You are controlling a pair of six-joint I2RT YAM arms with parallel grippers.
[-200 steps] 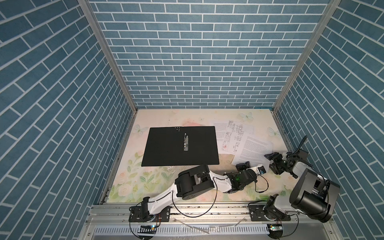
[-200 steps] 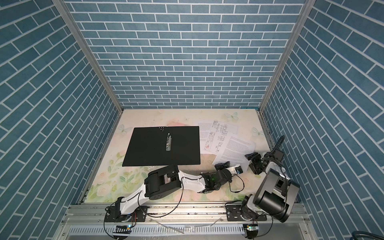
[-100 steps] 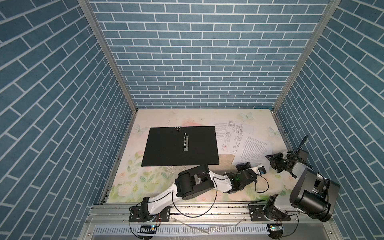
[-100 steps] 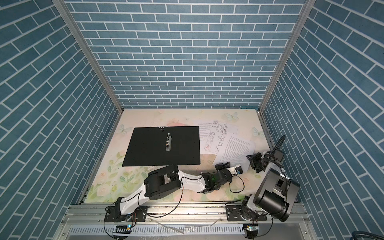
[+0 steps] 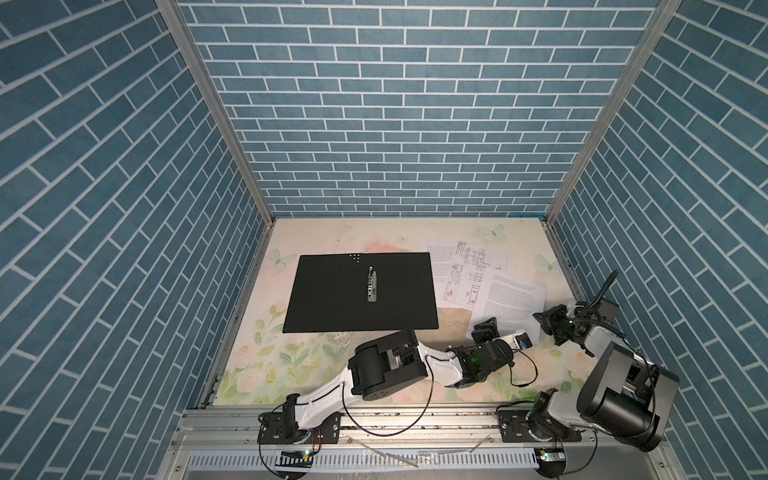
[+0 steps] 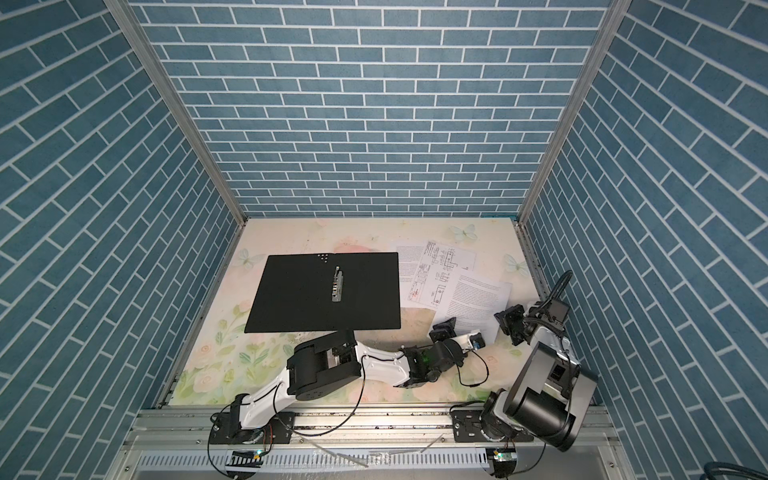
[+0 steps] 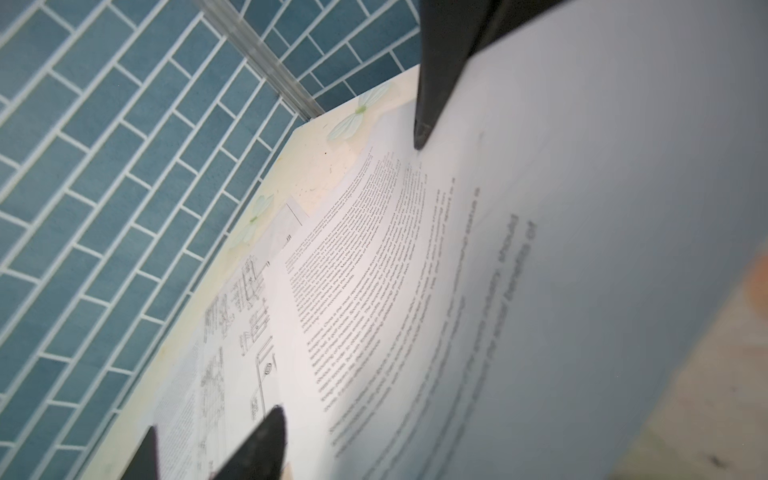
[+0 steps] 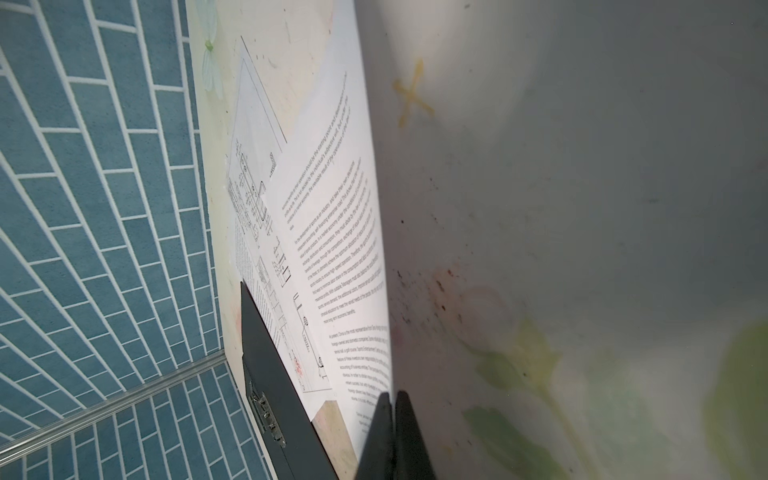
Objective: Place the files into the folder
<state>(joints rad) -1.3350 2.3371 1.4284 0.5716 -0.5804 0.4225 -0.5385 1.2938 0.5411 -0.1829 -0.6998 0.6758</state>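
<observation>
A text-only sheet lies at the right of the surface, turned at a slant. Its far corner overlaps the drawing sheet, which lies flat behind it. No file is in the folder. The folder lies open and flat at the middle left, black inside facing up, with a metal clip along its spine. The left edge of another text-only sheet, partly under the drawing sheet, sits right against the folder's right edge; I cannot tell whether they overlap.

The right end effector is at the near right edge of the slanted text-only sheet. In the right wrist view its two fingers are pressed together, and the sheet's edge runs straight into the seam between them, so it is pinching that sheet. The paper there curves up off the surface.

The left end effector reaches across to the sheet's near left corner. In the left wrist view its jaws stand wide apart: one finger is above the printed page and the other is well clear of it, so they grip nothing.

Blue brick-pattern walls enclose the surface on three sides.
</observation>
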